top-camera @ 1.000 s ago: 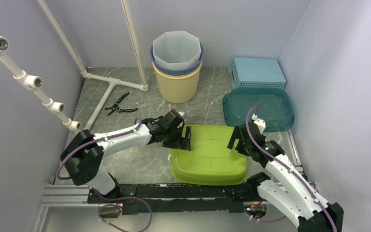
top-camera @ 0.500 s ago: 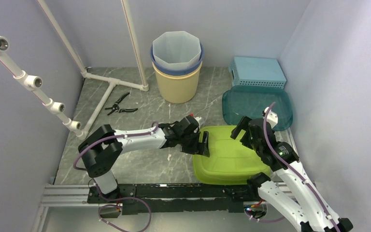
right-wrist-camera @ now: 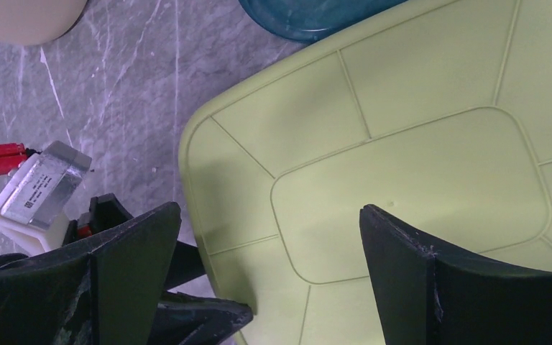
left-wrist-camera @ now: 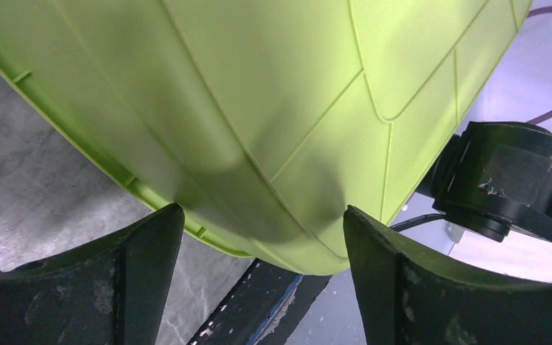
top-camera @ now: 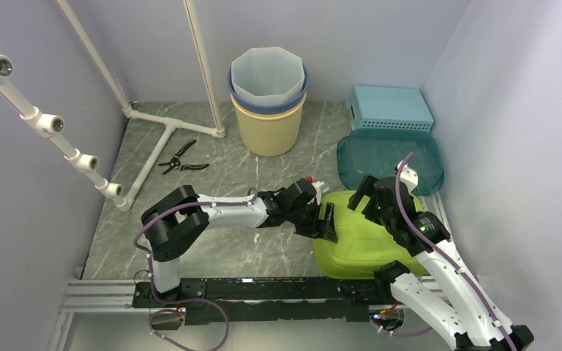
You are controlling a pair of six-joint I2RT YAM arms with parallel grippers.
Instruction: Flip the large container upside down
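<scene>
Both open: left gripper [top-camera: 327,223], right gripper [top-camera: 382,191] at bottom-up green container [top-camera: 358,243].

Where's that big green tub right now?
From above, the lime-green tub sits near right, between the left pincer and right pincer, before the teal tray.

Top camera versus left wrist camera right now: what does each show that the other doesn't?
Only the top view: the whole layout, with the stacked buckets, blue basket, teal tray and pliers at the back, and the right arm over the green container, whose ribbed base faces up. Only the left wrist view: the container's rim edge up close, framed by the open left fingers. Both: the container, the marble table, and the left fingers at the container's left side.
</scene>
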